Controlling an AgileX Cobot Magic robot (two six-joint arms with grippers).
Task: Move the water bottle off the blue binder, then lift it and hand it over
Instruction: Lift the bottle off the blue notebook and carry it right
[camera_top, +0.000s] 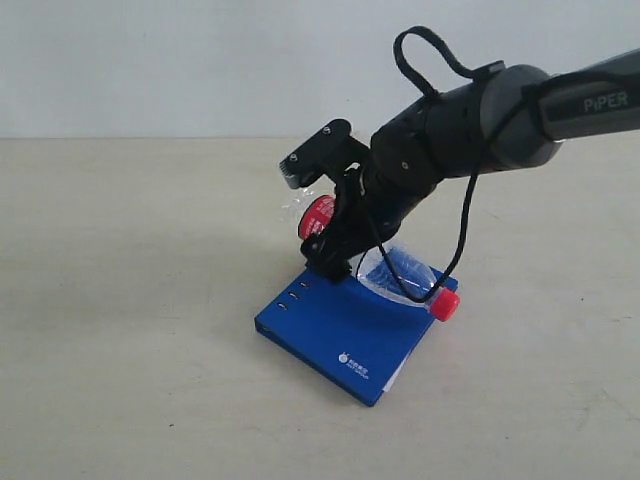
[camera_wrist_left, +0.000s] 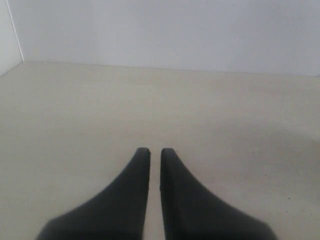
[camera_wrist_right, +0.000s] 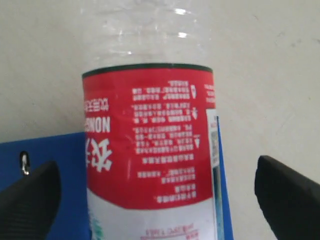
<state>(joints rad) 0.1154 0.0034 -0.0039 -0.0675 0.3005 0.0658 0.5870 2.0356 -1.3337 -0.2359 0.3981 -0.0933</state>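
Right wrist view: water bottle (camera_wrist_right: 150, 150) lies between wide-open right fingers (camera_wrist_right: 285, 195), untouched; left fingers (camera_wrist_left: 130, 200) closed.

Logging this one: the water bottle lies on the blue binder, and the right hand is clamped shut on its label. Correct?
Not clamped. The right wrist view shows the right hand open, its fingers standing clear on either side of the water bottle, with gaps between. The bottle does lie on the blue binder.
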